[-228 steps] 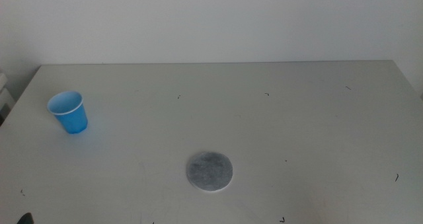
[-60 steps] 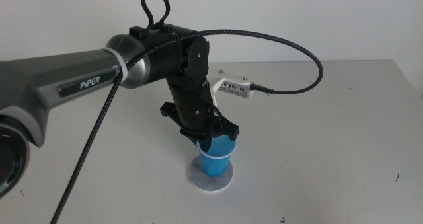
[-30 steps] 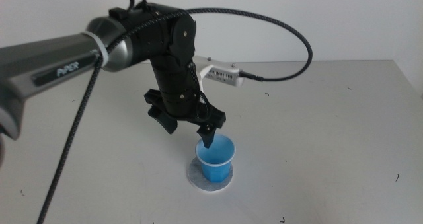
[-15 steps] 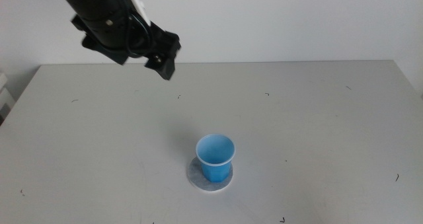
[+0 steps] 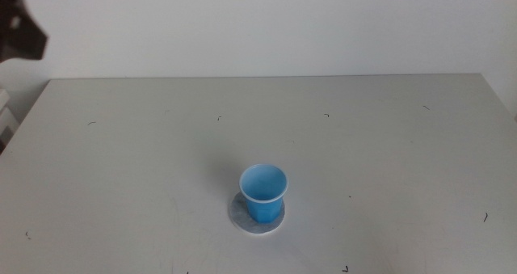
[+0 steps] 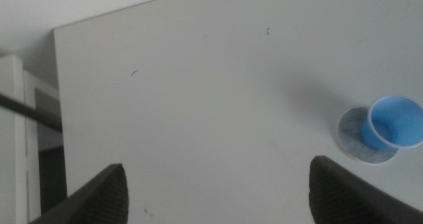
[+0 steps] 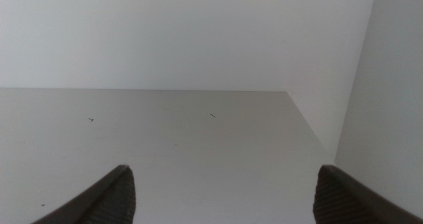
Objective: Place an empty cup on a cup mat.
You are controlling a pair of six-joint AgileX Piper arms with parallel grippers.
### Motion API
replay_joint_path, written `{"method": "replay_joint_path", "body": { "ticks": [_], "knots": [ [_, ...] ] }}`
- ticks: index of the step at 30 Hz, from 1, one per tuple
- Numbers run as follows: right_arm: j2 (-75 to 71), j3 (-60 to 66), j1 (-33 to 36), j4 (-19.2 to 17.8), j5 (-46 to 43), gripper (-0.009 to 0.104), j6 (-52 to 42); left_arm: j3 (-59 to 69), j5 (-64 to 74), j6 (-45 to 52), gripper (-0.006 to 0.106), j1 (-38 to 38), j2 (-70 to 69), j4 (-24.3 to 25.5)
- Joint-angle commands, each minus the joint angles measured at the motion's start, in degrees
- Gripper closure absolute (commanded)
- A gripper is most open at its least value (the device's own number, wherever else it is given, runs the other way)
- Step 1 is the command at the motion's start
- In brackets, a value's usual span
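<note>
While the blue paper cup [image 5: 262, 192] stands upright on the grey cup mat [image 5: 242, 218], the left gripper [image 6: 215, 191] hangs well apart, jaws spread wide and empty; the right gripper [image 7: 225, 194] likewise gapes.

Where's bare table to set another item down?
Nearly everywhere: the table is bare right of the cup, left of it, and behind it toward the wall. Only the cup mat near the front edge is taken. Both grippers are open and away.

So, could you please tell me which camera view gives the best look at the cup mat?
The middle view: the cup mat lies near the picture's centre, its grey top ringing the cup standing on it. The left wrist view shows the same mat farther off, near the picture's edge. The right wrist view shows only bare table.
</note>
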Motion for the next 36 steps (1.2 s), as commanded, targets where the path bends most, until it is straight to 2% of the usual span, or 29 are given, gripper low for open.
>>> {"method": "replay_joint_path", "body": {
  "ticks": [1,5,9,22,28,31,33,36],
  "knots": [
    [-1.1,-0.7,0.1,-0.5,-4.5,0.001,-0.5,3.3,1.7,-2.3,-0.005,5.1,-5.3,-1.4],
    [-1.1,-0.7,0.1,-0.5,-4.5,0.001,-0.5,12.4,-2.7,-2.9,-0.005,13.0,-13.1,-1.2],
    [-1.1,-0.7,0.1,-0.5,-4.5,0.001,-0.5,23.6,-12.2,-2.9,-0.005,16.8,-21.2,-0.5],
    [-1.1,-0.7,0.1,-0.5,-4.5,0.001,-0.5,66.6,-59.1,-2.9,-0.005,17.5,-47.6,-0.1],
    [-1.1,-0.7,0.1,-0.5,-4.5,0.001,-0.5,83.2,-75.0,-3.2,-0.005,17.5,-54.3,-1.0],
    [-1.1,-0.7,0.1,-0.5,-4.5,0.001,-0.5,88.1,-79.7,-3.4,-0.005,16.8,-56.8,-2.2],
    [-1.1,-0.7,0.1,-0.5,-4.5,0.001,-0.5,87.3,-74.5,-3.4,-0.005,16.3,-58.2,-2.3],
    [-1.1,-0.7,0.1,-0.5,-4.5,0.001,-0.5,87.6,-73.7,-3.4,-0.005,16.3,-60.4,-2.7]
  ]
}}
